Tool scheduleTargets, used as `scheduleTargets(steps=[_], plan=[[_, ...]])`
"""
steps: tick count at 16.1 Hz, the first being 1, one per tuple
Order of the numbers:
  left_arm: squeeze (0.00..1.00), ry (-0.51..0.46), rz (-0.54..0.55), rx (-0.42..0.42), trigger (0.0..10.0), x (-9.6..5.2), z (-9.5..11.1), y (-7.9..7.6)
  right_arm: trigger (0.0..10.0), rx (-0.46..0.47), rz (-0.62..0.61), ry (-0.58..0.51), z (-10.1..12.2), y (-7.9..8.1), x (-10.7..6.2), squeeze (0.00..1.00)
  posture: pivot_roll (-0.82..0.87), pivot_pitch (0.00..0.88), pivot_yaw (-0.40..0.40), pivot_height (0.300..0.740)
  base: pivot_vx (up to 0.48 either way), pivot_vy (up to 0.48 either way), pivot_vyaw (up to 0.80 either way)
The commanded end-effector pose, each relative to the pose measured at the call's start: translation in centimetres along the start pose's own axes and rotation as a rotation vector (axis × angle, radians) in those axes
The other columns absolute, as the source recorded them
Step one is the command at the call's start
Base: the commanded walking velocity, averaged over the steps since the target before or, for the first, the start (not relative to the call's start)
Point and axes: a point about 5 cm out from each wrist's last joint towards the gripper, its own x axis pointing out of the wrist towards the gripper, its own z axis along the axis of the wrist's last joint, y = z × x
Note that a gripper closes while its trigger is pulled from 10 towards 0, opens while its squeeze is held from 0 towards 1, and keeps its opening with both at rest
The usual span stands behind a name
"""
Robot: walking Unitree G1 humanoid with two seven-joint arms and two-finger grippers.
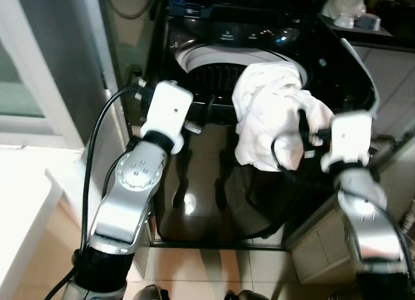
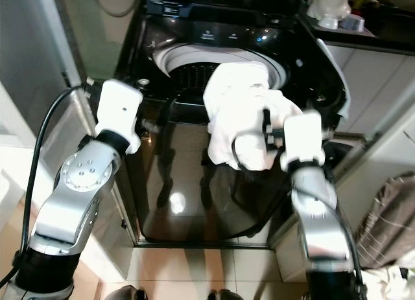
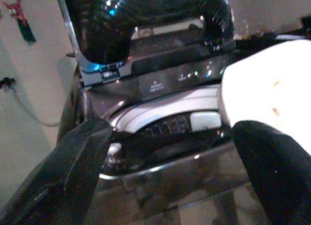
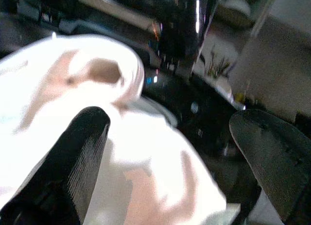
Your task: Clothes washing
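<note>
While draped over the washer (image 1: 259,203) rim, white cloth (image 1: 269,118) hangs.

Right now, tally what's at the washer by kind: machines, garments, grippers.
Washing machine: 1
White garment, draped over the drum rim: 1
Grippers: 2, left gripper and right gripper, both open
Total: 4

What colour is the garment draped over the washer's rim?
White; the garment shows best in the left eye view.
</note>
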Motion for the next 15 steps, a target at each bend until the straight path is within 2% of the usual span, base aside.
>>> scheduleTargets(steps=[1,2,4,6,7,9,11,14,15], plan=[[0.0,0.001,0.047,-0.024,10.0,-0.1,-0.4,0.2,10.0,0.084,0.016,0.037,-1.0,0.3,-0.1,0.0,-0.08,0.0,-0.054,0.74,0.0,0.0,0.0],[0.0,-0.001,0.064,-0.028,10.0,-0.2,-0.5,0.4,10.0,0.143,0.018,0.084,-2.0,0.4,-0.1,0.0,-0.08,0.0,-0.054,0.74,0.0,0.0,0.0],[0.0,-0.017,0.074,-0.021,10.0,-0.1,-0.3,0.6,10.0,0.2,0.014,0.187,-4.2,0.6,0.1,0.0,-0.07,0.0,-0.047,0.74,0.0,0.0,0.0],[0.0,-0.032,0.089,-0.016,10.0,-0.1,-0.1,0.9,10.0,0.255,0.037,0.253,-5.7,1.5,0.4,0.0,-0.05,0.0,-0.029,0.74,0.0,0.0,0.0],[0.0,-0.046,0.076,-0.037,10.0,-0.2,0.0,0.9,10.0,0.305,0.007,0.309,-7.1,1.9,0.9,0.0,-0.04,0.008,-0.02,0.74,0.0,0.0,0.0],[0.0,-0.036,0.012,-0.042,10.0,-1.0,-0.1,0.7,10.0,0.314,0.017,0.356,-8.0,3.6,1.3,0.0,-0.01,0.051,-0.008,0.74,0.0,0.0,0.0],[0.0,-0.028,-0.018,-0.037,10.0,-1.3,0.0,0.3,10.0,0.329,-0.01,0.402,-8.6,4.1,1.1,0.0,-0.01,0.076,-0.017,0.74,0.0,0.0,0.0],[0.0,-0.009,-0.005,-0.061,10.0,-1.7,0.1,0.3,10.0,0.428,-0.05,0.458,-9.3,5.3,1.1,0.0,-0.01,0.131,-0.016,0.74,0.0,0.0,0.0],[0.0,-0.011,-0.003,-0.06,10.0,-1.8,0.1,0.4,10.0,0.429,-0.064,0.468,-9.5,5.4,1.3,0.0,0.0,0.133,-0.014,0.74,0.0,0.0,0.0]])
